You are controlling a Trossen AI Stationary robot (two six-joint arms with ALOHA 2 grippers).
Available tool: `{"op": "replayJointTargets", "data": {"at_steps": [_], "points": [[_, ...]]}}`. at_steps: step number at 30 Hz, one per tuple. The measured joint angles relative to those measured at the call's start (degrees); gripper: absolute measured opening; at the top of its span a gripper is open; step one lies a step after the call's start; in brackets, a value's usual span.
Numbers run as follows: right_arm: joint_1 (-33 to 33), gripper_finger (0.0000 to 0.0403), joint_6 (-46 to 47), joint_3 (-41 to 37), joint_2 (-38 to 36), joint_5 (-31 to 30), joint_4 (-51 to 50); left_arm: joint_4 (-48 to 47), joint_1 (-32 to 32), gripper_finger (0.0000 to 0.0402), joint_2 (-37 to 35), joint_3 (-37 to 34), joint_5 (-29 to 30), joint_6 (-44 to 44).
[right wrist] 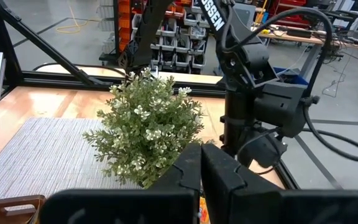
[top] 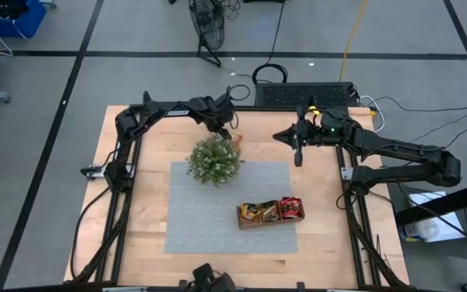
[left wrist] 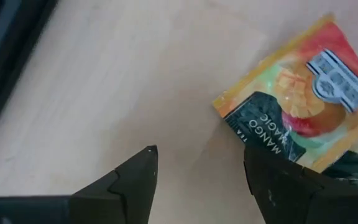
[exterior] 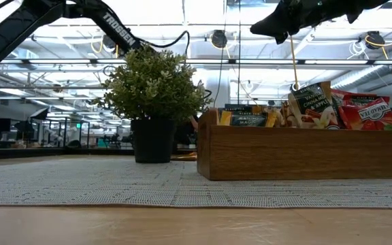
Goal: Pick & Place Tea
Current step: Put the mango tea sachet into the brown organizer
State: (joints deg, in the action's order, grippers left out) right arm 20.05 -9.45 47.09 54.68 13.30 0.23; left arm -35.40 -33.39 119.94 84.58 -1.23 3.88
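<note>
An orange-and-green mango tea sachet (left wrist: pixel 303 99) lies flat on the bare wood just beyond the potted plant (top: pixel 215 160); in the high view the sachet (top: pixel 235 138) shows as a small orange spot. My left gripper (left wrist: pixel 197 165) points down over it, open, with one finger (left wrist: pixel 278 186) in front of the sachet's near edge and the other over bare wood. My right gripper (top: pixel 297 154) hangs raised over the table's far right part, shut and with nothing in it (right wrist: pixel 201 168). More sachets (exterior: pixel 359 109) stand in the wooden tray (top: pixel 270 219). My left gripper comes at the sachet from above, fingers pointing down and standing apart. One finger covers the sachet's near edge (left wrist: pixel 253 140); whether it touches the sachet I cannot tell. The sachet lies flat on the table.
The plant stands on a grey mat (top: pixel 209 223) in the table's middle, close to my left arm. The tray sits on the mat's near right part. A black keyboard-like box (top: pixel 306 93) lies at the far edge.
</note>
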Motion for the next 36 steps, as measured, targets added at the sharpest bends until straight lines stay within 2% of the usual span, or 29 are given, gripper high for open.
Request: {"op": "replayJointTargets", "data": {"at_steps": [8,13,17,25,27,32,34,36], "points": [[0.00,0.0000,0.00,0.00,0.00,0.00,0.02,-1.42,3.70,0.0239,-0.10,3.86,2.85,0.57],[0.00,0.0000,-0.02,0.00,0.00,0.00,0.02,-0.94,6.31,0.0239,-0.11,7.54,0.53,3.13],[0.02,0.0000,-0.02,0.00,0.00,0.00,0.02,1.97,7.61,0.0239,-0.21,7.65,-0.27,6.80],[0.13,0.0000,-0.02,0.00,0.00,-0.03,-0.07,4.52,7.50,0.0239,0.43,7.58,0.20,6.34],[0.55,0.0000,0.24,0.00,0.28,-1.64,-0.80,4.31,7.41,0.0239,-0.23,7.58,0.25,6.36],[3.17,0.0000,1.13,-1.75,6.35,-13.31,-3.27,5.73,7.43,0.0239,-5.02,7.59,-0.47,6.70],[4.63,0.0000,0.40,-2.46,10.45,-12.95,-2.61,6.93,7.52,0.0239,-7.69,7.61,-0.73,7.58],[6.02,0.0000,-0.22,-2.51,14.62,-9.47,-1.07,8.59,7.52,0.0239,-10.60,7.61,-1.29,7.89]]}}
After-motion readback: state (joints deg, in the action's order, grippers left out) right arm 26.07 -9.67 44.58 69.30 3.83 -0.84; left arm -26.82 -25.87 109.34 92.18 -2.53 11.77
